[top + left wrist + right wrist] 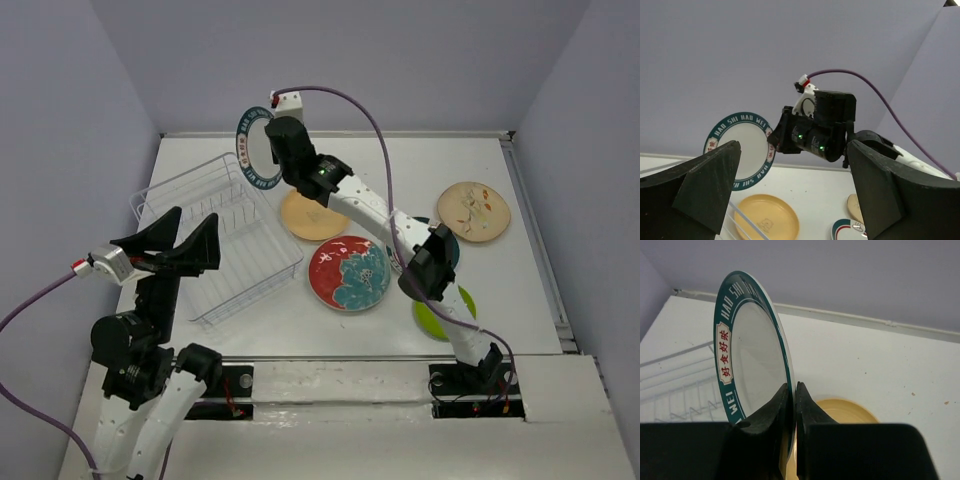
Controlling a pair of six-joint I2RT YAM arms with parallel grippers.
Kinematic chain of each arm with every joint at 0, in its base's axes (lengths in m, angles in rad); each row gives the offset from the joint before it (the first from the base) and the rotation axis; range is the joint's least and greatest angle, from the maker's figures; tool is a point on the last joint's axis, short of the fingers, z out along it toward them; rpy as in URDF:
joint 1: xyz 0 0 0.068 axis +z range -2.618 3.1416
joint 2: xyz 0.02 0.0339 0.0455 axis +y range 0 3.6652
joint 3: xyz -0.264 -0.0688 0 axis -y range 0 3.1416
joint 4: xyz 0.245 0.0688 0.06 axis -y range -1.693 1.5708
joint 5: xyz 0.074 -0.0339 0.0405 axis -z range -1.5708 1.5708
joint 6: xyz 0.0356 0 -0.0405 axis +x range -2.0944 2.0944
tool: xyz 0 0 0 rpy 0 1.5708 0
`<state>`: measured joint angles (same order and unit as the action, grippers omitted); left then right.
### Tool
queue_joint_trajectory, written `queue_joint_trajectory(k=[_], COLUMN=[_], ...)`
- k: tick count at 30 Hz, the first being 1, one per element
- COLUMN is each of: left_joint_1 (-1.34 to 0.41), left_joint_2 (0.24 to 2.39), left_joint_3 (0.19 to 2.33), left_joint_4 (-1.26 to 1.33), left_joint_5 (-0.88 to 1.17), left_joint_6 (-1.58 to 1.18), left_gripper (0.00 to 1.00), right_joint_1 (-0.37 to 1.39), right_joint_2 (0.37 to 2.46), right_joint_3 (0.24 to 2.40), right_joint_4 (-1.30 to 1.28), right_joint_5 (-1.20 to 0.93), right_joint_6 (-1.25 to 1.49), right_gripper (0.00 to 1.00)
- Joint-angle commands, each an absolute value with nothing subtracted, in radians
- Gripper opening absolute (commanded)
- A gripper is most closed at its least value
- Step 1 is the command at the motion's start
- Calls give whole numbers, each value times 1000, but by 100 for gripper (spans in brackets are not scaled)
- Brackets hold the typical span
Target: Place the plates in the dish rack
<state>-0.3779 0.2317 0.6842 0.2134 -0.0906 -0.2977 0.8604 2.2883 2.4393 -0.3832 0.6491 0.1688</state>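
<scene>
Pinching the rim of a round white plate with a dark teal rim (752, 355), the right pincer (792, 390) has its two black fingers pressed together on the plate's lower edge. The plate stands on edge in the air, clear of the bench (400, 160). The wire-grid white dish rack (215, 240) lies below the right pincer and to its left. It looks empty, so I judge loading has only begun. The left pincer (196, 225) is spread wide, holds nothing and hovers over the rack's near side.

White capitals on the teal band read "HAO SHI HAO WEI". A pale panel on the band carries four red Chinese characters, apparently 好食好味.

The plate looks glazed and rigid, so I expect it to be slick, fairly heavy and liable to chip if knocked against the wire. A narrow grip at one rim point lets it swivel, so a slow, upright lowering between the wires seems wise.

Directly beneath the right pincer lies an orange-yellow round plate (312, 217) with a small line-drawn emblem. Further back along its arm are a red plate with a teal flower (348, 273), a lime green plate (445, 315) and a beige speckled plate (473, 211). A second teal-rimmed plate (847, 227) is mostly hidden. Each lies flat and would need taking at its rim.
</scene>
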Motion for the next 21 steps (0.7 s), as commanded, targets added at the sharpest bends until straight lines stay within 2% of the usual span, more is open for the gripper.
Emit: queue_joint_trajectory(k=[1, 7, 21], left_joint_1=[-396, -419, -420], left_joint_2=[201, 190, 186], left_joint_3=[670, 673, 672], left_joint_4=[255, 241, 236], left_joint_5=[-132, -156, -156], left_joint_6=[-279, -265, -270], left_gripper=[99, 99, 99], right_joint_1=[920, 956, 997], right_joint_2=[2366, 2393, 2499], right_joint_3=[2661, 2625, 2603], right_joint_4=[-330, -247, -245], right_joint_5=[842, 851, 908], right_joint_6=[31, 11, -37], right_gripper=[7, 7, 7])
